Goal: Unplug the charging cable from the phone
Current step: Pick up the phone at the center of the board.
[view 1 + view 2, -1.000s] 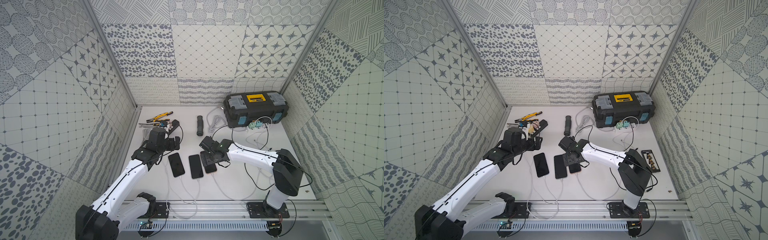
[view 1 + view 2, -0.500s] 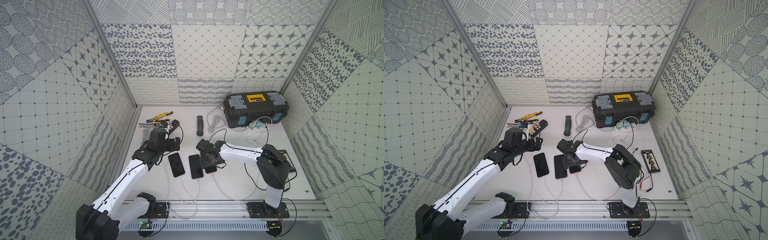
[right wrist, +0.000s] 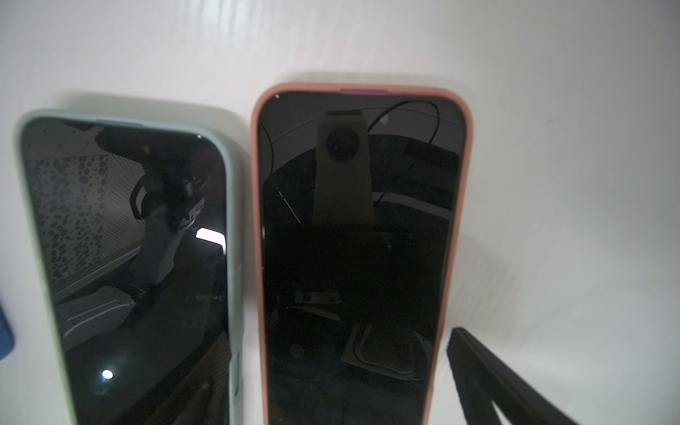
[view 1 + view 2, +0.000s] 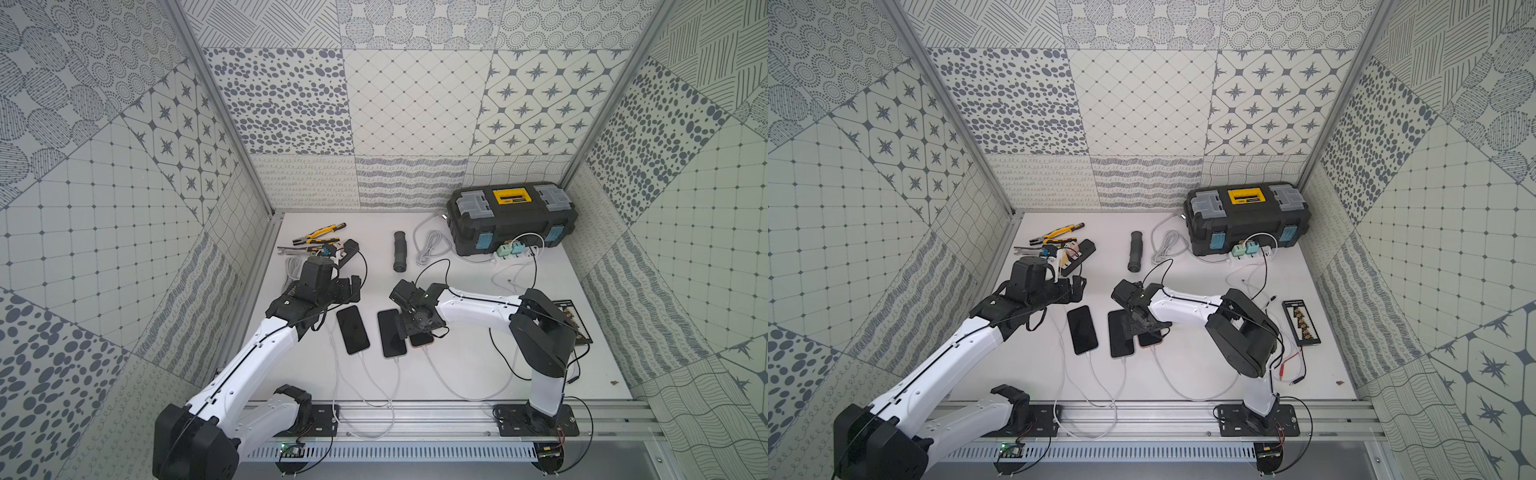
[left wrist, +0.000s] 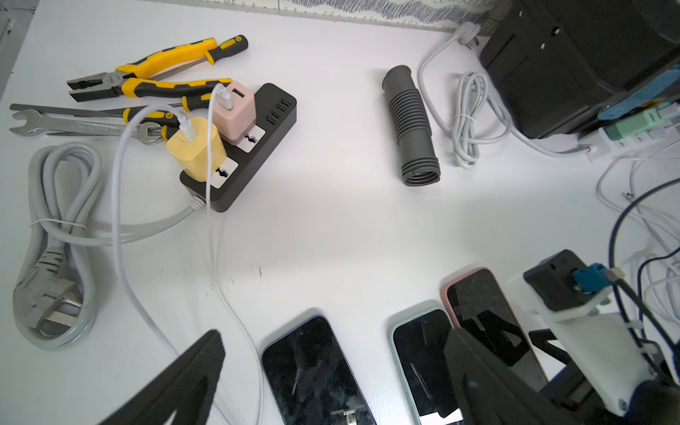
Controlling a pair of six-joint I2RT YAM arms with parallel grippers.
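Three phones lie side by side with dark screens up: a blue-cased phone (image 4: 352, 330), a mint-cased phone (image 4: 390, 338) and a pink-cased phone (image 4: 422, 341). A white charging cable (image 4: 440, 374) runs from the pink phone's near end toward the front rail, and the other two have their own white cables. My right gripper (image 4: 415, 327) hangs open low over the pink phone (image 3: 360, 239), one finger (image 3: 489, 379) beside its edge. My left gripper (image 4: 353, 287) stands open above the blue phone's (image 5: 316, 371) far end, holding nothing.
A black power strip (image 5: 272, 121) with yellow and pink chargers, pliers (image 5: 147, 73) and a wrench lie at the back left. A grey ribbed hose (image 4: 400, 251), a coiled cable, a black toolbox (image 4: 513, 218) and a white power strip (image 4: 513, 251) stand behind. Loose wires trail at right.
My right arm's elbow has swung up and inward, and its gripper has shifted slightly nearer and left over the pink phone. The left arm has barely moved.
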